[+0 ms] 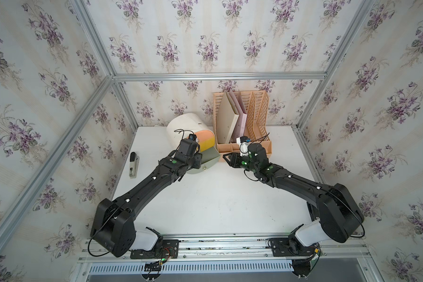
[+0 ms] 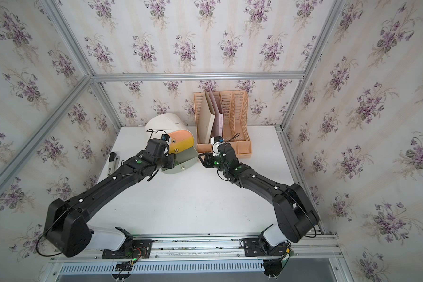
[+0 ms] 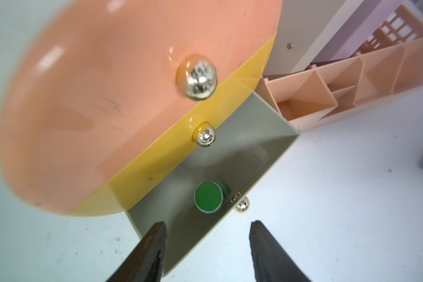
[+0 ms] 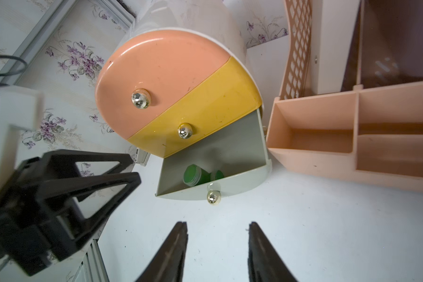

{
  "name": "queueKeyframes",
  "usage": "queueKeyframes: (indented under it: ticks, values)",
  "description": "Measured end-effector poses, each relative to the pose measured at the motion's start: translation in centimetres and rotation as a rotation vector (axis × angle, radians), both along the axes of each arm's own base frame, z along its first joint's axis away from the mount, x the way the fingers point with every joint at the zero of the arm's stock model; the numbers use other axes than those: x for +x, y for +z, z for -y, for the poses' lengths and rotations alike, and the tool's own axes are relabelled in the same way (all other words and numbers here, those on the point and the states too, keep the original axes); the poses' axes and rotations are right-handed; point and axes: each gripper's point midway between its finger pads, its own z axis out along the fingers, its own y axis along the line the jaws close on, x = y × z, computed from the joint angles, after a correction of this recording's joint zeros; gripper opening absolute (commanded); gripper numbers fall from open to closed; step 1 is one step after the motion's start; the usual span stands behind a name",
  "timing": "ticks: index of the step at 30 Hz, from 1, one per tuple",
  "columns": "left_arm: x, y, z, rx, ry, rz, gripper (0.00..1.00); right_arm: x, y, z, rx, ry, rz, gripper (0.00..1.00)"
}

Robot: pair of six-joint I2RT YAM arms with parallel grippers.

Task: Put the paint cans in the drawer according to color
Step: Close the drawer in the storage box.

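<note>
The drawer point(image 1: 181, 124) point(image 2: 161, 123) is a white rounded chest near the back wall. Its grey-green bottom drawer point(image 3: 254, 136) point(image 4: 230, 149) is pulled out. Inside lie two paint cans with green lids, one point(image 3: 208, 196) point(image 4: 193, 174) near the front wall and a second point(image 3: 224, 185) point(image 4: 216, 175) partly hidden behind it. My left gripper point(image 3: 208, 223) point(image 4: 134, 166) hangs over the pulled-out drawer's front, open and empty. My right gripper point(image 4: 217, 223) point(image 1: 226, 156) stands open and empty over the table, just right of the drawer.
A peach lattice file rack point(image 1: 249, 122) point(image 2: 230, 117) with folders stands right beside the chest, close to my right wrist. A black-and-grey stapler point(image 1: 133, 165) point(image 2: 113, 164) lies at the table's left edge. The peach and yellow drawer fronts are closed.
</note>
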Motion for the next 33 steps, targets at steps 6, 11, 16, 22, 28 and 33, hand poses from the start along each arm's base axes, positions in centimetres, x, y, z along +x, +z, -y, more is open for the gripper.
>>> queueKeyframes:
  ticks: [6,11,16,22,28,33]
  values:
    - [-0.4,3.7,-0.5,-0.032,-0.001,0.081,0.61,-0.9,-1.7,-1.4,0.001,0.043,-0.007,0.41]
    - [-0.5,3.9,-1.8,-0.03,0.026,0.073,0.61,-1.8,-4.1,-2.7,-0.008,0.074,-0.031,0.39]
    - [0.1,4.2,-3.2,-0.039,0.055,0.074,0.64,-2.7,-5.8,-4.3,-0.011,0.11,-0.048,0.39]
    - [1.9,5.7,-5.7,-0.065,0.113,0.094,0.66,-2.8,-6.6,-5.4,-0.002,0.129,-0.04,0.38]
    - [5.3,6.9,-7.1,-0.094,0.12,0.097,0.75,-3.2,-6.9,-6.4,0.008,0.146,-0.031,0.37]
    - [8.7,7.0,-9.2,-0.135,0.149,0.076,0.82,-3.7,-7.2,-7.2,0.012,0.162,-0.022,0.36]
